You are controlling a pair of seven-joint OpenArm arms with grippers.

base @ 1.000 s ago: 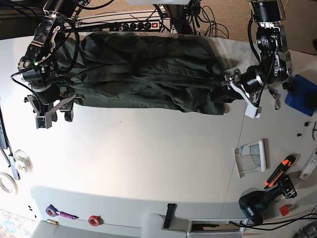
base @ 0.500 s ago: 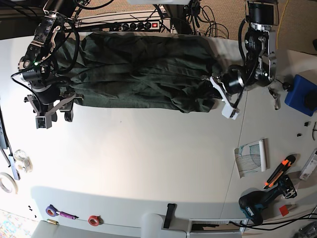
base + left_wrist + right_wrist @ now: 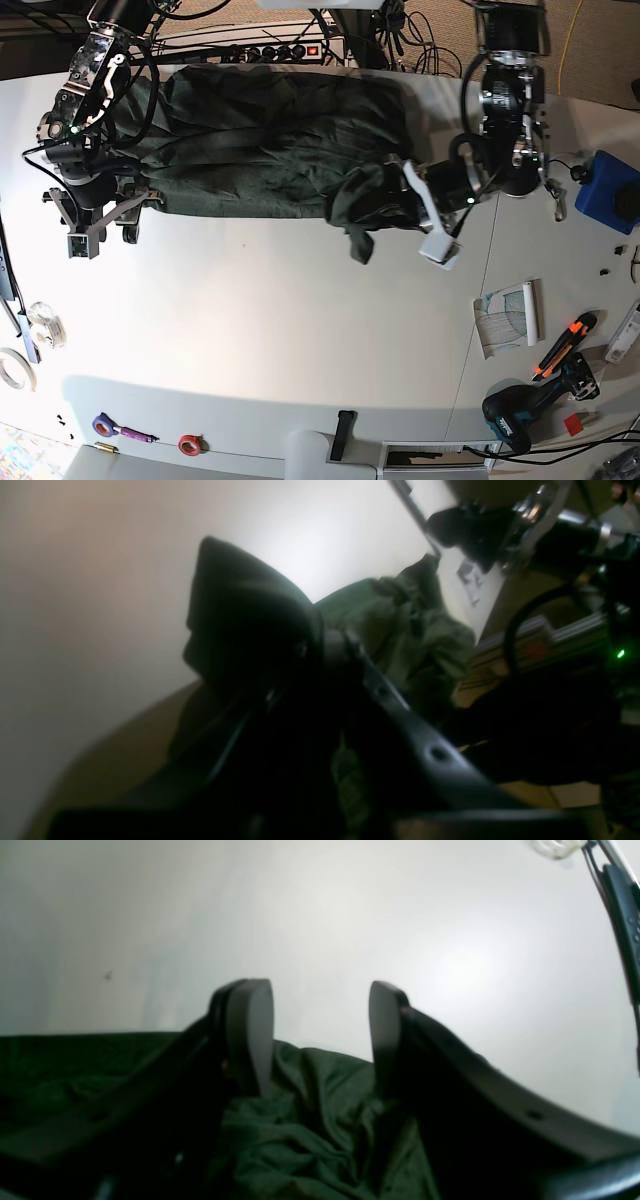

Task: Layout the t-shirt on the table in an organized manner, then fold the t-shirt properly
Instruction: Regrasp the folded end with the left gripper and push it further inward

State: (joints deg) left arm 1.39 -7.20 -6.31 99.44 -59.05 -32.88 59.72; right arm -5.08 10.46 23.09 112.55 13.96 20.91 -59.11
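White table point(image 3: 300, 330) — brown floor point(image 3: 610, 60) behind

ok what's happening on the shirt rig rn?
Two arms are working a dark green t-shirt that lies bunched lengthwise near the top edge of the table in the base view. The left end effector is shut on one end, and that end is doubled back toward the middle. The right end effector sits open at the opposite end, gripping nothing. The shirt is not laid flat yet.
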